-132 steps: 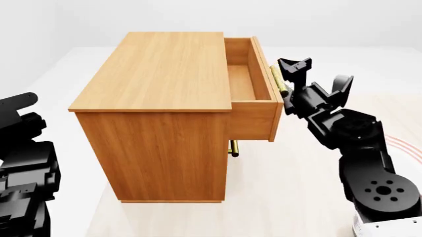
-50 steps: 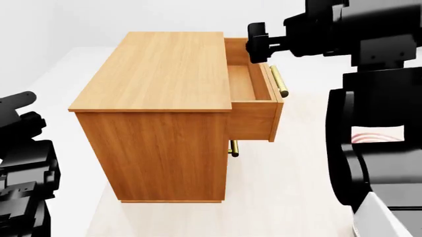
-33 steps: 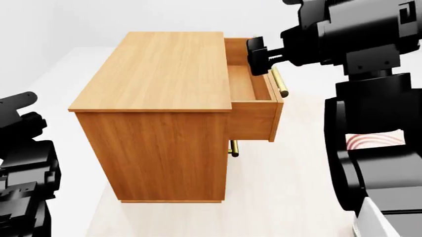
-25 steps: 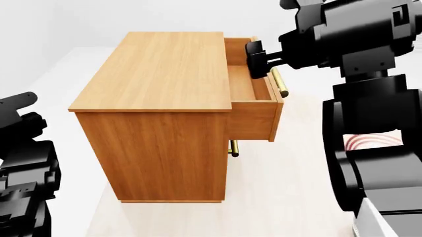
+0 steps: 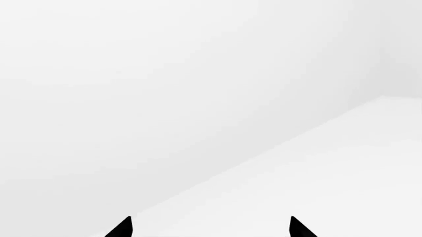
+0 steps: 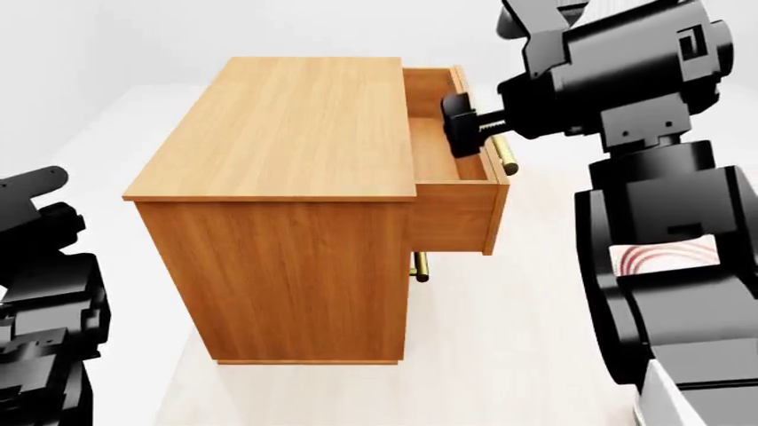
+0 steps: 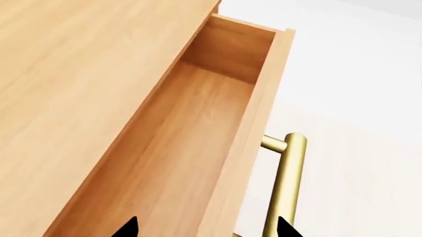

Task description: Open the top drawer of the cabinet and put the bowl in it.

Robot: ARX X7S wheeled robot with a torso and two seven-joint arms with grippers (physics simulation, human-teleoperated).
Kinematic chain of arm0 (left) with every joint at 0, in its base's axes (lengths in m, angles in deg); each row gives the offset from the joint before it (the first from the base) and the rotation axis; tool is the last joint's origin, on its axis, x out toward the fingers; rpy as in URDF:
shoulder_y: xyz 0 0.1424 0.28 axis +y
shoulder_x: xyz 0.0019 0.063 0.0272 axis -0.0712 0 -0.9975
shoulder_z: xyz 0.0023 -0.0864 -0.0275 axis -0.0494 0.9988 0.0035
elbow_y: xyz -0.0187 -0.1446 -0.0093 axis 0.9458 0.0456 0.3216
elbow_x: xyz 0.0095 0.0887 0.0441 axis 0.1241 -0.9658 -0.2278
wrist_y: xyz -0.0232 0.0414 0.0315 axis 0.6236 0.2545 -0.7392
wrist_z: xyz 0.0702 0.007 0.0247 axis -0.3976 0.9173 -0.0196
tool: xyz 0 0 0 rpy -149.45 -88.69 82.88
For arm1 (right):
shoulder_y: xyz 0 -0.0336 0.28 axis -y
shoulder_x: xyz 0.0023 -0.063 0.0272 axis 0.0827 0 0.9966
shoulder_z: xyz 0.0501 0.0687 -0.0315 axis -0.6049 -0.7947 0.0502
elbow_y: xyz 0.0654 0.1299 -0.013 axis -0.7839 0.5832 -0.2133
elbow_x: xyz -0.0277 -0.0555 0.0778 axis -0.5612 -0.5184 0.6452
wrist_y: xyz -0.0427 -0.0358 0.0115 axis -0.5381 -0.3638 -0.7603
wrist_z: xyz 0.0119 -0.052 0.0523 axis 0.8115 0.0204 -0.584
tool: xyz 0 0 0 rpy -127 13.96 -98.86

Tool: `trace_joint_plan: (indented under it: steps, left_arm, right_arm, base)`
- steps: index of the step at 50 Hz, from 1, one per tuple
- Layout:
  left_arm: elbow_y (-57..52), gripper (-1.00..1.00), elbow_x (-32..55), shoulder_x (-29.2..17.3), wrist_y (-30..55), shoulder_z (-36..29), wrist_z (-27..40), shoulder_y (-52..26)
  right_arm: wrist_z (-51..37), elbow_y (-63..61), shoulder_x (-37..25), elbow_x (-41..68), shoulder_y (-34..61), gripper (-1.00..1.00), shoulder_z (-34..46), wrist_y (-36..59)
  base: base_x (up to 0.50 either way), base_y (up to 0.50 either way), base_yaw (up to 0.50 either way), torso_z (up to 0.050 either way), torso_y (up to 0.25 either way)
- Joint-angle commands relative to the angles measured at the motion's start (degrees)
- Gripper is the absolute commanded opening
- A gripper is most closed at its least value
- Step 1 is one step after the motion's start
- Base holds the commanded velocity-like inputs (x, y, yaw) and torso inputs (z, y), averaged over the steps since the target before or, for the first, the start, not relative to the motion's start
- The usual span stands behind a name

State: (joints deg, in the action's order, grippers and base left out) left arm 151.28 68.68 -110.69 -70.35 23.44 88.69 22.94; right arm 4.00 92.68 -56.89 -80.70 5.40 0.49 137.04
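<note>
Top drawer open, bowl partly in sight, right arm hovering over the drawer

At left, the left gripper (image 5: 209,228) faces a blank white wall, its fingers spread with nothing between them. The cabinet (image 6: 279,177) stands in the middle, its top drawer (image 6: 450,151) pulled out and bare inside, brass handle (image 7: 285,185) clear of the front. The right gripper (image 6: 462,120) hangs over the drawer's front edge, fingers apart, pinching nothing. The bowl shows only in part, at the bottom right; a red-ringed plate (image 6: 663,259) peeks behind the right arm. I judge the bowl light, stiff, glazed and slippery, breakable if dropped; best pinched across its rim.
</note>
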Motion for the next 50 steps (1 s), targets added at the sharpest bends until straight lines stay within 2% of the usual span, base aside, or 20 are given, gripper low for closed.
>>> trace_joint_plan:
  steps: [1, 50]
  left_arm:
    - [0.00, 1.00, 0.01, -0.01, -0.04, 0.03, -0.01, 0.03]
    - [0.00, 1.00, 0.01, 0.23, -0.15, 0.16, -0.15, 0.27]
  right_arm:
    - [0.21, -0.33, -0.41, 0.23, -0.83, 1.00, 1.93, -0.59]
    - [-2.41, 3.03, -3.41, -1.13, -1.68, 1.00, 7.98, -5.96]
  base:
    - [0.00, 0.00, 0.00, 0.000, 0.000]
    - [0.00, 0.00, 0.00, 0.000, 0.000]
